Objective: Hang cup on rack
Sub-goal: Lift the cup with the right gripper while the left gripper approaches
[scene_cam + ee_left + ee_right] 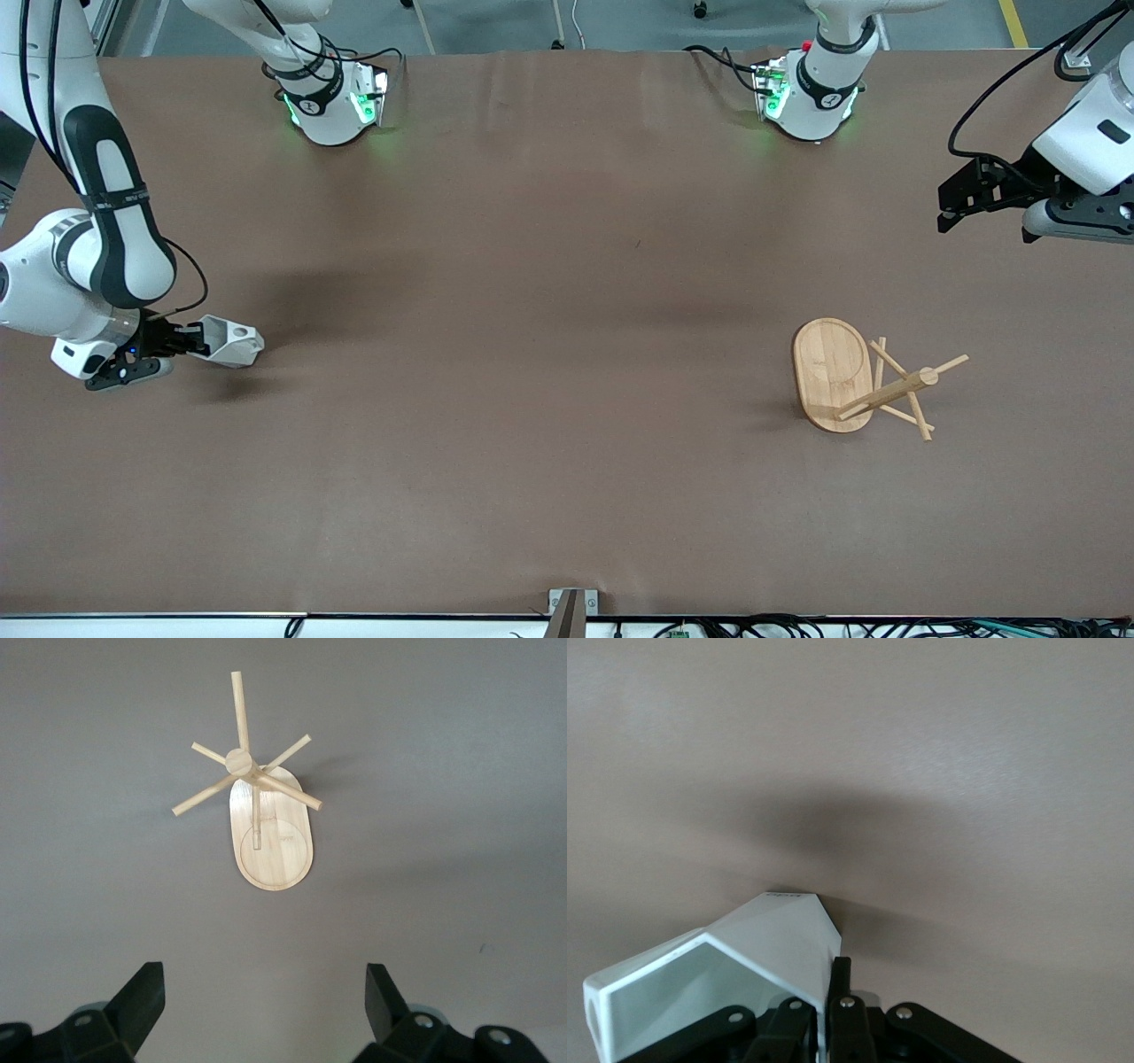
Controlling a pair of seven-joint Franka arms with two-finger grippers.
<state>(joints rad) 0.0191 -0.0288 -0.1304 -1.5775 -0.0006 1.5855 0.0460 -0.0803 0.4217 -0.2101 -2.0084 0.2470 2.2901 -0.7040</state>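
Observation:
The white faceted cup point(229, 344) is held in my right gripper point(197, 341), which is shut on its wall, a little above the table at the right arm's end. In the right wrist view the cup point(749, 948) tilts sideways and one finger point(842, 979) presses the outside of its wall at my right gripper point(831, 997). The bamboo rack point(833, 372) stands upright on its oval base toward the left arm's end, its post and slanted pegs point(902, 388) free. My left gripper point(950, 213) is open and empty in the air; the left wrist view shows the rack point(270, 837) past my left gripper point(266, 997).
The brown table point(532, 354) is bare between the cup and the rack. The two arm bases point(332, 106) point(811, 97) stand along the edge farthest from the front camera. A small bracket point(571, 607) sits at the nearest edge.

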